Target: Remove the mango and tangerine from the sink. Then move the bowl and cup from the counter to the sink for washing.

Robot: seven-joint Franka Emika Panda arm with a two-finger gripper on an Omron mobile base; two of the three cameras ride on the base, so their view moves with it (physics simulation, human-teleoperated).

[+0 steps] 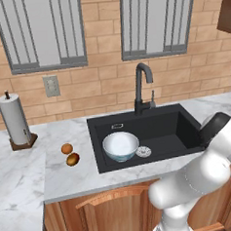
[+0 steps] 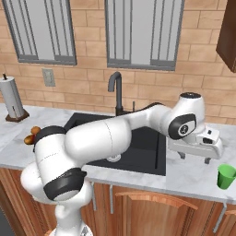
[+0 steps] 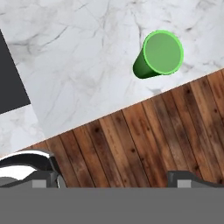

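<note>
Fruit's out: tangerine (image 1: 66, 148) and mango (image 1: 73, 159) sit side by side on the surface (image 1: 24, 177) left of the sink (image 1: 179, 127), and the bowl (image 1: 120, 146) is in the basin beside the drain, so I judge the cup (image 2: 226, 176) is what's left. I've got the end effector (image 2: 195, 158) hovering over the marble right of the sink, jaws spread wide and holding nothing. The cup stands upright near the front edge, off to the end effector's right and apart from it. From the hand view, the cup (image 3: 158, 56) sits off-centre, so I want to slide across until it falls between the fingers, then drop low on its wall. It looks tapered, though I can't be sure, so I'd close gently to avoid tipping it off the edge.
</note>
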